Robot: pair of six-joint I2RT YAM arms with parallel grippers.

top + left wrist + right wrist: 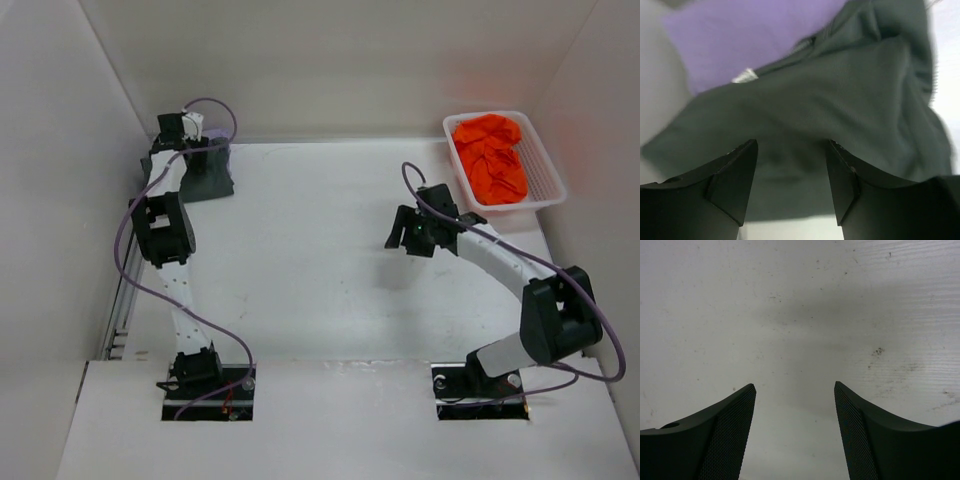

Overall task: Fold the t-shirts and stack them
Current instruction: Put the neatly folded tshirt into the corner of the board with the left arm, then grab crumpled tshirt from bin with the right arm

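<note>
In the left wrist view, the lavender purple fabric t-shirt (750, 35) is blurred and cut off by the top edge. The dark grey fabric t-shirt (850, 100) runs off the top edge.

From above, the left arm (165, 225) hides part of the grey one at the far left corner of the surface (320, 260). The lavender one can just be made out there.

The bright orange fabric t-shirt (490, 155) is crumpled in the white plastic mesh basket (548, 170), and its sleeves and collar cannot be told apart.

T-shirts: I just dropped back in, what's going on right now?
The left gripper is at the far-left corner of the table, open just above the dark grey shirt and holding nothing. The lavender shirt shows just beyond the grey one. The right gripper hangs open and empty over a bare part of the table. The orange shirt lies crumpled in the white basket at the far right, not yet folded.
</note>
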